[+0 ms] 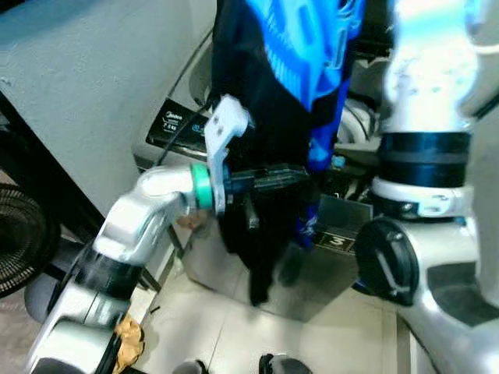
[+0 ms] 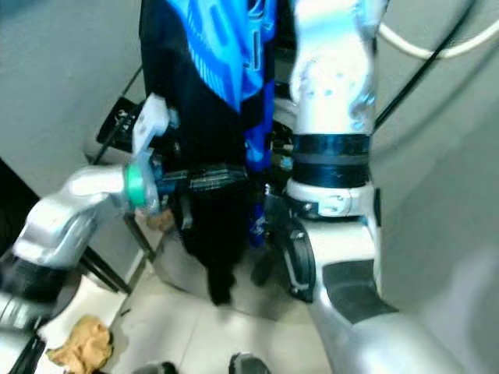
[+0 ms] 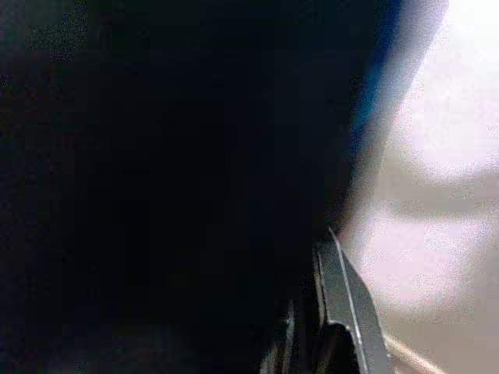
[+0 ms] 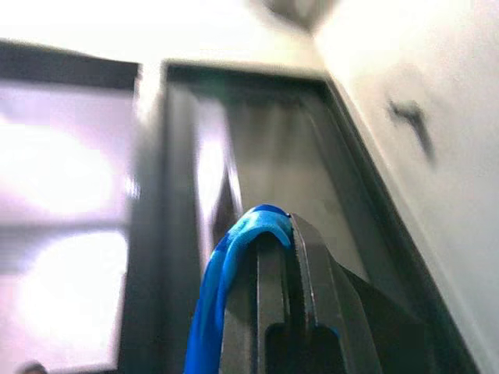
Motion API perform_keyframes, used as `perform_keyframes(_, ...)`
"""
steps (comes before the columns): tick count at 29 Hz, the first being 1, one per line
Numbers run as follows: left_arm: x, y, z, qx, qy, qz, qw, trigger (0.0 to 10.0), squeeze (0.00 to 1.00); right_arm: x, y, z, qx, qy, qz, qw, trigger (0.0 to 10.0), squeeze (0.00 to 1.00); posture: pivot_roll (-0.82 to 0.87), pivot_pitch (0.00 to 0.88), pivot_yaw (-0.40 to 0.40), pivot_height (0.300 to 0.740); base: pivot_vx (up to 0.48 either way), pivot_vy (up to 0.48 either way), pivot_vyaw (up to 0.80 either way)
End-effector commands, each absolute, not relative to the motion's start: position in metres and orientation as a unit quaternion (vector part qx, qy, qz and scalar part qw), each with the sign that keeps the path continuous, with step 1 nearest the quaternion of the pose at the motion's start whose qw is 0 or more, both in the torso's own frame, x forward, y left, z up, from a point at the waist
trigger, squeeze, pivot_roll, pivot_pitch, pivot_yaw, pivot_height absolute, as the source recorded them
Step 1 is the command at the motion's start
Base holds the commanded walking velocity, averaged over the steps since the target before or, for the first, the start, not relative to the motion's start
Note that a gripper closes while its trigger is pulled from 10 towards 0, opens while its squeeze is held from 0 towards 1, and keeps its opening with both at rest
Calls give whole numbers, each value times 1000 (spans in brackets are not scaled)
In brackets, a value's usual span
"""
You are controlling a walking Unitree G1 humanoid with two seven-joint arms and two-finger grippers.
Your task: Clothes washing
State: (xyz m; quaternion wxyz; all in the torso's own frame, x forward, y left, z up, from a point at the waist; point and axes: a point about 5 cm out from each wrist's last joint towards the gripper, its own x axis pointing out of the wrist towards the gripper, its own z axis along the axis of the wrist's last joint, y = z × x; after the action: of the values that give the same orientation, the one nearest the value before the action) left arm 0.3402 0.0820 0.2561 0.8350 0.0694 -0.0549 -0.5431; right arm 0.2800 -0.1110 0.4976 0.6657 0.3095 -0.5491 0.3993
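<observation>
- Right wrist view first: our right gripper has its fingers pressed tight together on a fold of blue cloth, so that's the blue-and-black garment pinched up high, with a dark window frame behind it.
- From the head views the garment hangs down long and dark in front of the washing machine — the black tail dangles past the steel front, it's not inside the drum yet.
- Our left gripper reaches across level at about mid-height, fingers pushed into or behind the black part of the cloth. Can't tell if they're apart or closed; the left wrist view is mostly black fabric right up against the lens.
- Right arm is raised near-vertical, forearm up past the top edge. Left arm is bent at the elbow, wrist level.
- To do this bit well, we'd guess: gather the dangling tail with the left before lowering, so nothing snags on the machine's rim or trails outside.
- Crumpled tan rag sits on the floor tiles — leave it be.
</observation>
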Motion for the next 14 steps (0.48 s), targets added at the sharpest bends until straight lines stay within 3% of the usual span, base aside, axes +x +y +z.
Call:
perform_keyframes(1,357,103,265,95,-67,-473,873,10000,0,263,-133,509,317,-583,401,631,10000,0,32,96,35,740,0,0,0)
perform_keyframes(3,357,103,265,95,-67,-473,873,10000,0,263,-133,509,317,-583,401,631,10000,0,32,96,35,740,0,0,0)
perform_keyframes(4,368,119,282,108,-89,-427,893,10000,0,264,-141,509,309,-590,382,641,10000,0,31,96,37,740,0,0,0)
perform_keyframes(5,368,119,282,108,-89,-427,893,10000,0,264,-141,509,309,-590,382,641,10000,0,31,96,37,740,0,0,0)
perform_keyframes(7,386,161,327,154,-148,-309,927,10000,0,280,-154,499,282,-586,323,688,10000,0,33,101,37,740,0,0,0)
perform_keyframes(9,388,195,363,179,-193,-225,938,10000,0,299,-156,488,249,-570,266,736,10000,0,37,102,31,740,0,0,0)
perform_keyframes(10,388,195,363,179,-193,-225,938,10000,0,299,-156,488,249,-570,266,736,10000,0,37,102,31,740,0,0,0)
perform_keyframes(12,384,227,394,201,-223,-139,944,10000,0,323,-137,467,172,-543,202,797,10000,0,46,102,27,740,0,0,0)
perform_keyframes(14,381,241,407,207,-235,-99,944,10000,0,331,-125,457,148,-528,195,813,10000,0,49,101,25,740,0,0,0)
